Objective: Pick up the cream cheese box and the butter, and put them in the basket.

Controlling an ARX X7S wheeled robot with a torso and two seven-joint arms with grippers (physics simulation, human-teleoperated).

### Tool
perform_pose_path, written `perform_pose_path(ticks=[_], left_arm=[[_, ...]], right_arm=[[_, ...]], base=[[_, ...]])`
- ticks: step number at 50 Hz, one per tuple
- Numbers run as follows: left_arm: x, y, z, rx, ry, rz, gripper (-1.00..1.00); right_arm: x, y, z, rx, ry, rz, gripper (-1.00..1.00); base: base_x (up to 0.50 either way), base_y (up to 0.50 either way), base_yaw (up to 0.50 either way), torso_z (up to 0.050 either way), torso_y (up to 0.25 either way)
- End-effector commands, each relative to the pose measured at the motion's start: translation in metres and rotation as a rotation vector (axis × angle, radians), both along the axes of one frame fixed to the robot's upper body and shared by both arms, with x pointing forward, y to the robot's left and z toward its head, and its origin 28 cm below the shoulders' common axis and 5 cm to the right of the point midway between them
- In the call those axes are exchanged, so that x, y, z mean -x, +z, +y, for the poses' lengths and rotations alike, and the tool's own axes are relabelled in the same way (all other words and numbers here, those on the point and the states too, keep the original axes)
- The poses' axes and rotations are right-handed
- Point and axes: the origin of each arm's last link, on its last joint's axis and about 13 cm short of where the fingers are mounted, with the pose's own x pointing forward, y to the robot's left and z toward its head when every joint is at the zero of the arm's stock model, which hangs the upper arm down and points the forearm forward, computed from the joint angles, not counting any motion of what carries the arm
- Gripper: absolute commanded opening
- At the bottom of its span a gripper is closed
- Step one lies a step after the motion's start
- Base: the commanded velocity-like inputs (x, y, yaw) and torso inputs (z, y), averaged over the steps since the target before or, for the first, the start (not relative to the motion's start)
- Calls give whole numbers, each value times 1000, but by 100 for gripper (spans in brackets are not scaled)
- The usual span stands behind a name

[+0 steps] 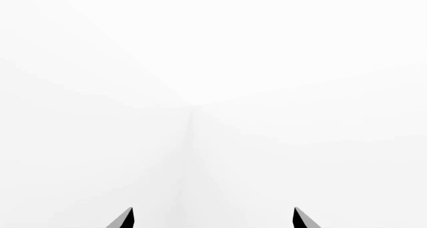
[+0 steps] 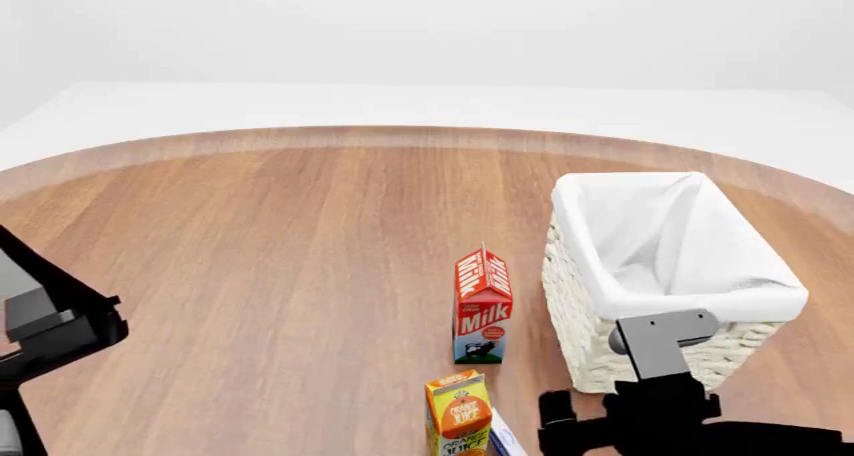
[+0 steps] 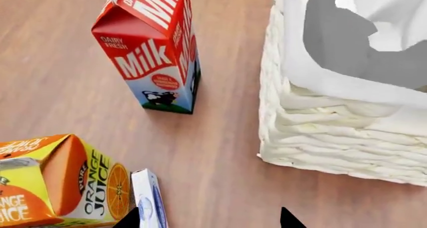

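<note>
The cream cheese box (image 3: 148,198), thin and blue-and-white, stands on edge beside the orange juice carton; only a sliver of the cream cheese box (image 2: 505,439) shows in the head view. My right gripper (image 3: 210,220) is open, and the box sits just inside one fingertip (image 3: 130,220), with bare wood across the rest of the gap. The white wicker basket (image 2: 587,326) with its cloth liner stands to the right, and its woven wall (image 3: 320,138) is close by. My left gripper (image 1: 213,219) is open and faces only blank white. The butter is out of view.
A red milk carton (image 2: 482,306) stands upright left of the basket. An orange juice carton (image 2: 459,416) stands nearer to me, against the cream cheese box. My left arm (image 2: 47,326) hangs at the left edge. The round wooden table (image 2: 267,256) stretches away to the left and back.
</note>
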Motion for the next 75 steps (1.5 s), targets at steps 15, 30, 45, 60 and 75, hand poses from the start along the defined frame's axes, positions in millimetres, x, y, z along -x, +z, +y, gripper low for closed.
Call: perform_pose_path(ticks=[15,30,45,60,75], left_arm=[[-1,-3,3,-14,18,3,100],[-1,-3,2,-15,18,10,100],[-4,-8,3,-16,15,14,100],[-1,-5,3,-19,12,16,100],[-4,-10,1,-17,10,25,100]], right_arm=[[6,-18,0,-9,14,31,100],[11,-29,5,5,46,63,100],[11,-34,7,7,68,62,100],[12,-41,13,10,120,66,100],[5,-43,18,25,155,66,100]], base=[[0,0,0,0,0],[0,0,0,0,0],[0,0,0,0,0],[0,0,0,0,0],[0,0,0,0,0]])
